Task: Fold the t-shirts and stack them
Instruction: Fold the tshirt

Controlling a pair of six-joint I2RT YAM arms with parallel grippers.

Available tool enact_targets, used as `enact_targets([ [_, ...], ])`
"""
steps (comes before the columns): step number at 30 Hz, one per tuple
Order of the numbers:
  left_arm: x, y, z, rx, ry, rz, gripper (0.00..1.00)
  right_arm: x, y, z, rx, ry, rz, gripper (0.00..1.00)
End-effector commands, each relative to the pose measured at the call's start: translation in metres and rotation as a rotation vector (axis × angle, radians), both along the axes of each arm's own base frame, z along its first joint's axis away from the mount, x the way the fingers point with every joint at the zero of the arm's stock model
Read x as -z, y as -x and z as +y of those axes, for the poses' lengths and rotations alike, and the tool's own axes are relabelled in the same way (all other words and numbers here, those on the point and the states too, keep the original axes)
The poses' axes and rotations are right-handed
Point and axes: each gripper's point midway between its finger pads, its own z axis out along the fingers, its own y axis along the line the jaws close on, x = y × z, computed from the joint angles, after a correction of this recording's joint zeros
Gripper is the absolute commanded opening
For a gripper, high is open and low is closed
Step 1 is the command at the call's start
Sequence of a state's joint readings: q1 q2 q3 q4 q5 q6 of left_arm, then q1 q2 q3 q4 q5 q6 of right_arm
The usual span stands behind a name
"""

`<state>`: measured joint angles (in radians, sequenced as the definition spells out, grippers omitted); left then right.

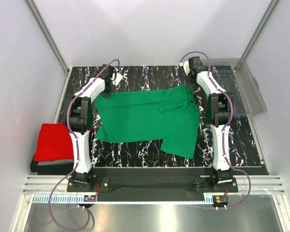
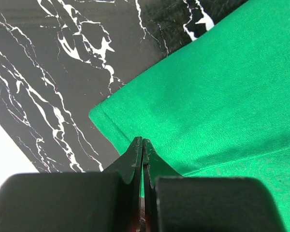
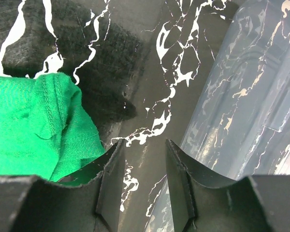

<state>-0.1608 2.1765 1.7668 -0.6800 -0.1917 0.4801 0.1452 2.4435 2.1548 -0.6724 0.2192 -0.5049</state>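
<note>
Needs folding yet: green t-shirt (image 1: pixel 145 118), partly folded. Left of it, already folded and stacked: red t-shirt (image 1: pixel 53 140) on grey t-shirt (image 1: pixel 55 163). Shuts left gripper (image 2: pixel 142 142) tight over its corner; holds right gripper (image 3: pixel 144 143) half-wide, empty.

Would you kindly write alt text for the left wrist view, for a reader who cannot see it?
The left gripper is shut, its tips over the green t-shirt near a hemmed corner. The shirt lies on a black, white-veined table.
</note>
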Motion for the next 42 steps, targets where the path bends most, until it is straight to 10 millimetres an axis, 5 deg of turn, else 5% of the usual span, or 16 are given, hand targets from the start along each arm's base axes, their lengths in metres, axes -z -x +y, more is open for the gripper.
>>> enact_targets([
  [1, -0.039, -0.010, -0.002, -0.012, 0.006, -0.101, 0.00, -0.054, -0.010, -0.002, 0.001, 0.020, -0.116, 0.45],
  [5, -0.046, 0.003, -0.002, -0.012, 0.018, -0.100, 0.00, -0.069, -0.006, 0.004, -0.018, -0.017, -0.138, 0.45],
  [16, 0.006, 0.029, 0.003, -0.006, -0.014, 0.034, 0.00, -0.018, -0.020, 0.025, -0.048, -0.117, -0.060, 0.45],
  [29, 0.021, 0.012, 0.004, -0.004, -0.039, 0.044, 0.00, 0.019, -0.001, 0.034, -0.071, -0.152, 0.054, 0.45],
  [37, 0.035, 0.007, 0.009, -0.014, -0.057, 0.060, 0.00, 0.035, -0.006, 0.004, -0.024, 0.016, 0.065, 0.45],
  [42, 0.039, -0.001, 0.010, -0.019, -0.063, 0.055, 0.00, 0.035, -0.016, 0.004, -0.018, 0.017, 0.042, 0.46],
])
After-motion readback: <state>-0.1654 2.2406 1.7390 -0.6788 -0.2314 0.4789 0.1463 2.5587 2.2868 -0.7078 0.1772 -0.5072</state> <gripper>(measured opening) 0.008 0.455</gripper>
